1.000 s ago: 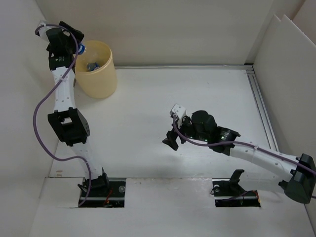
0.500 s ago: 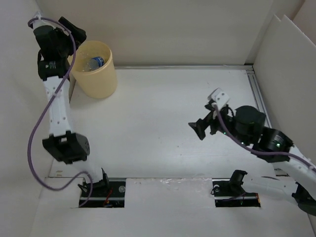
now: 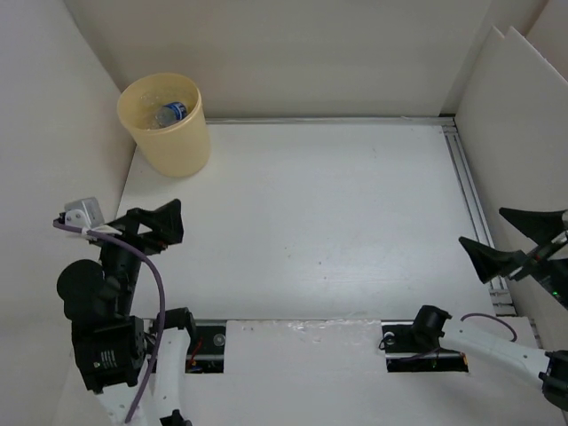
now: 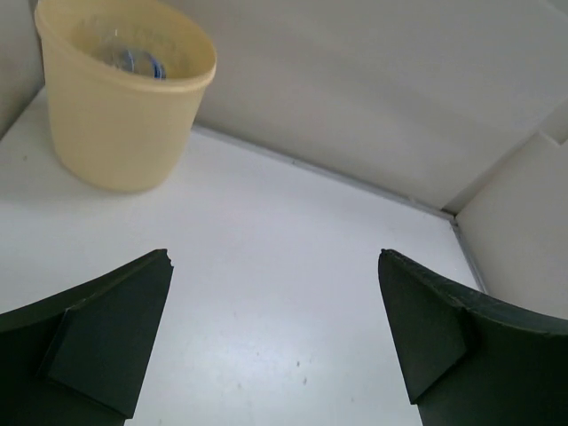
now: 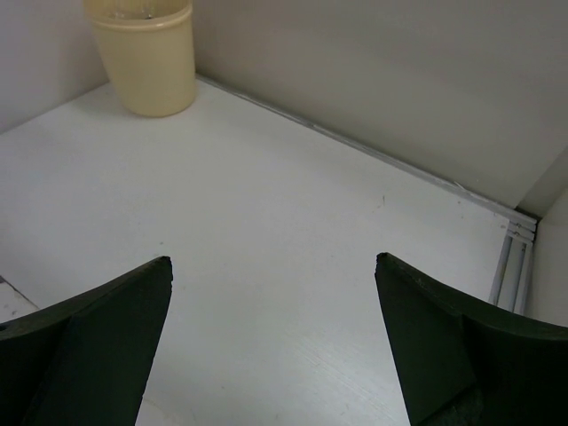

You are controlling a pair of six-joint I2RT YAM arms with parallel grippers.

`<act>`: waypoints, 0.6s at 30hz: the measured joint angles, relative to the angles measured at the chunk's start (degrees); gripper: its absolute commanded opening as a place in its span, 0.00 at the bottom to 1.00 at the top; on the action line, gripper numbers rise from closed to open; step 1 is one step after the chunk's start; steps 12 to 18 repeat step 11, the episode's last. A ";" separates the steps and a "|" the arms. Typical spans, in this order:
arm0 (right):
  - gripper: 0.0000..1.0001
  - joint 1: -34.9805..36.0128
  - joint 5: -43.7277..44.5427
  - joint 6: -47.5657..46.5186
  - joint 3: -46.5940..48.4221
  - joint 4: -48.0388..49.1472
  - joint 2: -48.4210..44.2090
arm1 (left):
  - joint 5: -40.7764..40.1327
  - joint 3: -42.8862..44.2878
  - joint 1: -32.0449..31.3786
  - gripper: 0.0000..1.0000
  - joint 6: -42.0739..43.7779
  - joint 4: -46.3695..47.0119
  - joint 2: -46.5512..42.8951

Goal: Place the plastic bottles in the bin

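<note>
The pale yellow bin (image 3: 174,147) stands in the far left corner. A clear plastic bottle with a blue label (image 3: 170,113) lies inside it; the others are hidden or out of view. The bin also shows in the left wrist view (image 4: 115,124), with the bottle (image 4: 135,62) visible inside, and in the right wrist view (image 5: 151,71). My left gripper (image 3: 155,231) is open and empty at the near left, well short of the bin. My right gripper (image 3: 508,240) is open and empty at the right edge. Their wide-apart jaws frame bare table in both wrist views (image 4: 273,259) (image 5: 272,261).
White walls enclose the white table (image 3: 328,204) on three sides. A metal rail (image 3: 470,195) runs along the right edge and the back. Leaning white boards (image 3: 524,106) stand at the far right.
My left arm has pulled back from the bin's rim to the near left; the bottle lies in the bin. My right arm has swung back to the right edge.
</note>
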 measured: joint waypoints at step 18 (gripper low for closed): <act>1.00 0.00 1.49 0.00 -2.49 -6.43 -7.02 | 0.50 -10.56 -1.84 1.00 -0.17 -10.47 -7.85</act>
